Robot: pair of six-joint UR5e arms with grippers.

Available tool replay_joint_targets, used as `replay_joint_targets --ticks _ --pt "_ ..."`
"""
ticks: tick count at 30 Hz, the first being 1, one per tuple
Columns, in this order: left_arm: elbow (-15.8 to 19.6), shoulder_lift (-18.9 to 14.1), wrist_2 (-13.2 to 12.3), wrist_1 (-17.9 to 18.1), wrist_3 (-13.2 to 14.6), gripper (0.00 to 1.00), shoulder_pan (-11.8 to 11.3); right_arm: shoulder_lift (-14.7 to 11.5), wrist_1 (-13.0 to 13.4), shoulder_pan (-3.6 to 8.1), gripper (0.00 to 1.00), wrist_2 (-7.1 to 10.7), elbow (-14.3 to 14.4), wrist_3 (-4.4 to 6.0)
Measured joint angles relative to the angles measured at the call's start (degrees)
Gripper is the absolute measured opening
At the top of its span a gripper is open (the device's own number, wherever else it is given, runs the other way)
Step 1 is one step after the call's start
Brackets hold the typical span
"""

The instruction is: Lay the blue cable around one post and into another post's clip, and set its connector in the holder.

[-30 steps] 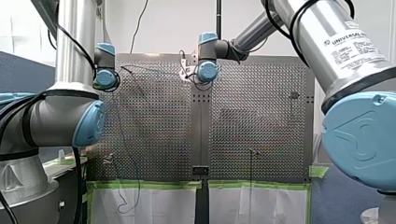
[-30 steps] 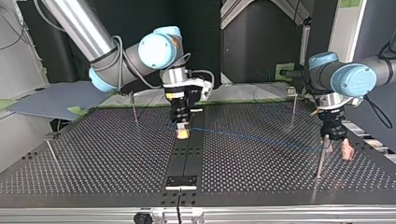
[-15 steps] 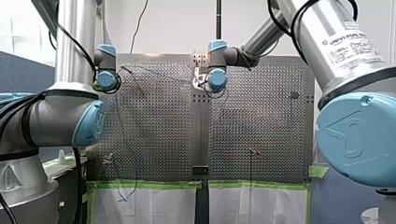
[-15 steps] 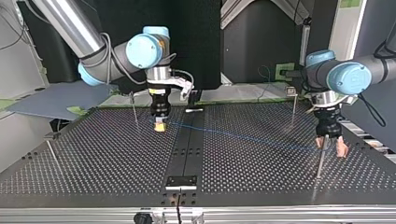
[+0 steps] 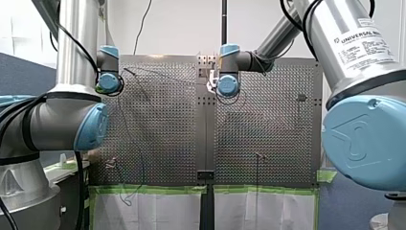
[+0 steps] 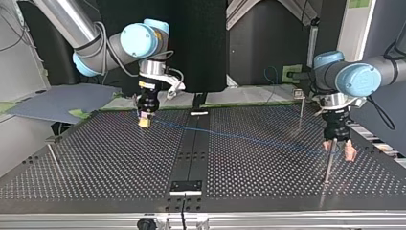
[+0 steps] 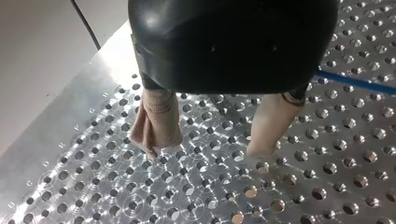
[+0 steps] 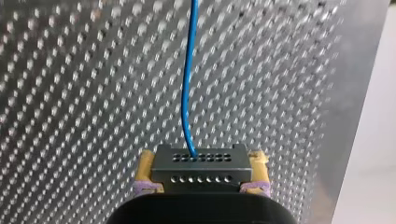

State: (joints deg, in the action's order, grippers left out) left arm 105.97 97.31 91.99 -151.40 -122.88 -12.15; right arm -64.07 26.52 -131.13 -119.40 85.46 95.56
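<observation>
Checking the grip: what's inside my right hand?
The connector sits clamped between the yellow pads of the right hand, blue cable leading out ahead. Its rear part is hidden by the hand.

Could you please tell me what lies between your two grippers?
In the top view, the blue cable spans the table there, running from the connector in my right gripper toward my open left gripper.

blue cable [image 6: 249, 139]: thin, slack | connector [image 8: 201, 161]: dark holed block, clamped in right claw [image 8: 201, 175]
</observation>
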Motion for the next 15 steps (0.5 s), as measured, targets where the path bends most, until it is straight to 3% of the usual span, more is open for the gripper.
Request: replay_joint_targets --ticks 4,15 --pt "0.0 -0.1 0.0 0.0 0.0 1.0 0.0 0.0 2.7 0.72 0.0 -0.64 2.7 -0.5" --pt "0.0 -0.2 0.0 -0.1 -0.6 1.0 -0.1 0.0 9.2 1.86 0.0 -0.47 9.2 -0.46"
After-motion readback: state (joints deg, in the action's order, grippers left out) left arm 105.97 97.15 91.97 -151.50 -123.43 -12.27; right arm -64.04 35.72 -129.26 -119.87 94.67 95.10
